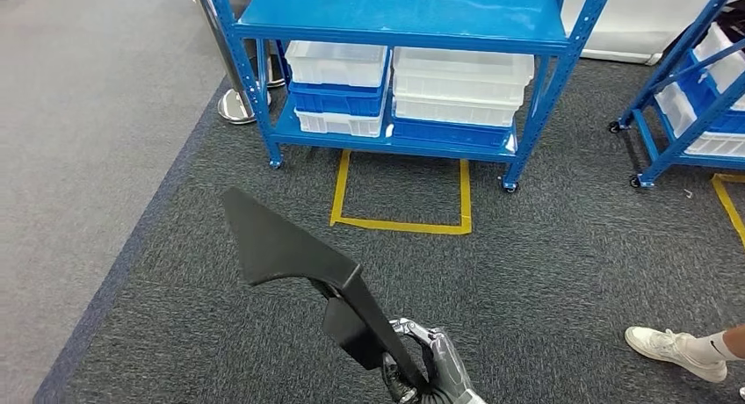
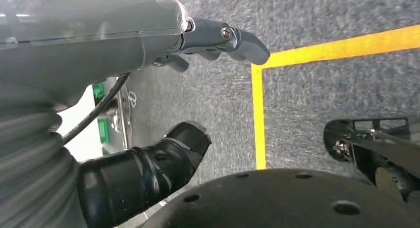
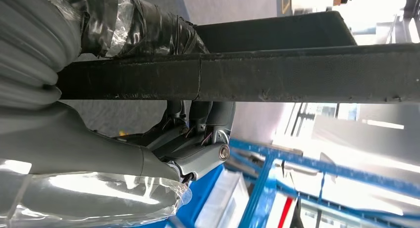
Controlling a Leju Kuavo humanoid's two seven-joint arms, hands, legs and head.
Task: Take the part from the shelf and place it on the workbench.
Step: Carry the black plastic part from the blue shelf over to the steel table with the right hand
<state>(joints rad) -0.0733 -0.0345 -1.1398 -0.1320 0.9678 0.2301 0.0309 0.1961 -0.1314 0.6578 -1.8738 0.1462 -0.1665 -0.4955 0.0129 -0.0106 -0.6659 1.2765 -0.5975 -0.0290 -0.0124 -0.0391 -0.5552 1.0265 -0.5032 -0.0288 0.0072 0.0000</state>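
Note:
The part (image 1: 290, 246) is a long black plastic piece with a broad flat wing and a narrow stem. My right hand (image 1: 435, 362) grips the stem low in the head view, and the wing points up and to the left over the carpet. In the right wrist view the part's stem (image 3: 297, 82) crosses the picture, with the right hand (image 3: 198, 134) wrapped round it and its thumb on the other side. My left hand (image 2: 124, 54) hangs over the carpet with thumb and fingers apart, holding nothing.
A blue wheeled shelf (image 1: 404, 18) stands ahead, with white and blue bins (image 1: 461, 79) on its lower level. A yellow tape rectangle (image 1: 400, 221) marks the carpet before it. A second blue shelf (image 1: 694, 88) stands at the right. A person's white shoe (image 1: 672, 349) is near right.

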